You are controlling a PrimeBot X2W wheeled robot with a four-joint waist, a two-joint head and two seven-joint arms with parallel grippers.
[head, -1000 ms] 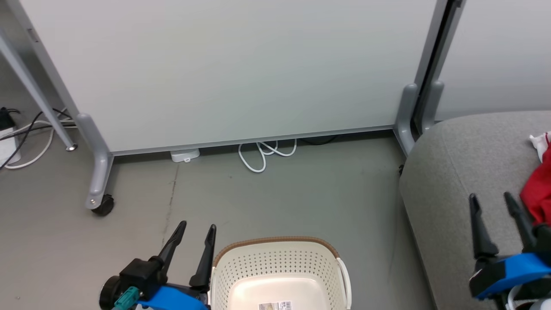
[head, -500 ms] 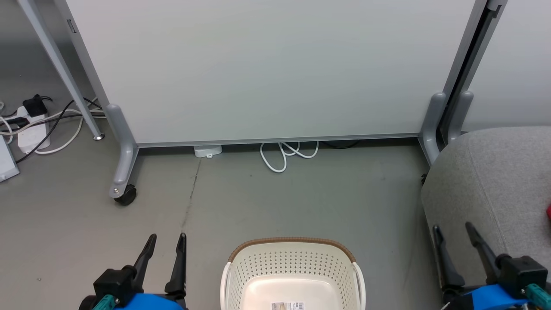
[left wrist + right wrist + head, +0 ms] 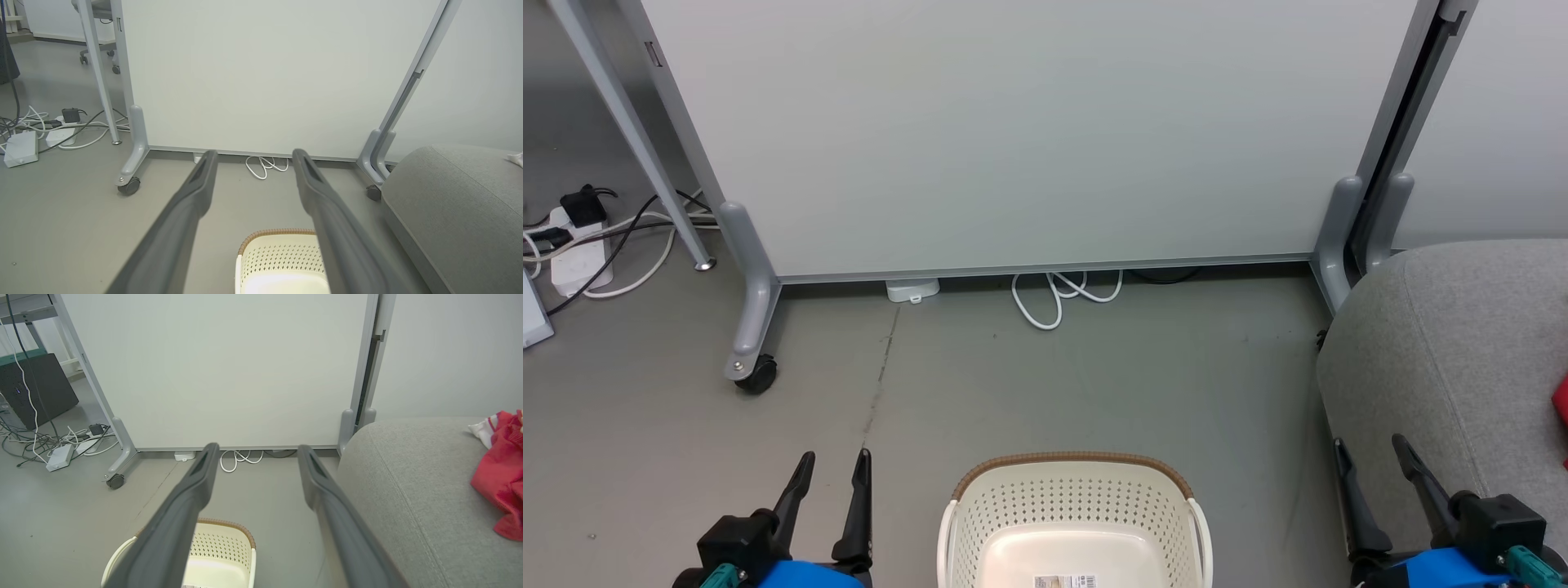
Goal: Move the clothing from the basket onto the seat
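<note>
The cream basket (image 3: 1074,523) with its brown rim stands on the floor at the bottom centre; its base with a barcode label is bare. Red clothing (image 3: 500,473) with white trim lies on the grey seat (image 3: 416,490) at the right; a sliver of red (image 3: 1561,402) shows at the head view's right edge. My left gripper (image 3: 833,465) is open, left of the basket. My right gripper (image 3: 1370,457) is open by the seat's front left edge (image 3: 1445,359). Both hold nothing. The basket also shows in the left wrist view (image 3: 278,261) and the right wrist view (image 3: 220,555).
A white wheeled partition (image 3: 1029,131) stands behind the basket, with a castor (image 3: 756,376) at its left foot. A coiled white cable (image 3: 1058,296) lies under it. Power strips and cables (image 3: 580,245) sit at the far left. Grey floor (image 3: 1094,384) lies between basket and partition.
The head camera swung left, so the seat and red clothing slid toward the right edge. Both grippers drew back lower in the view, still open and empty.
</note>
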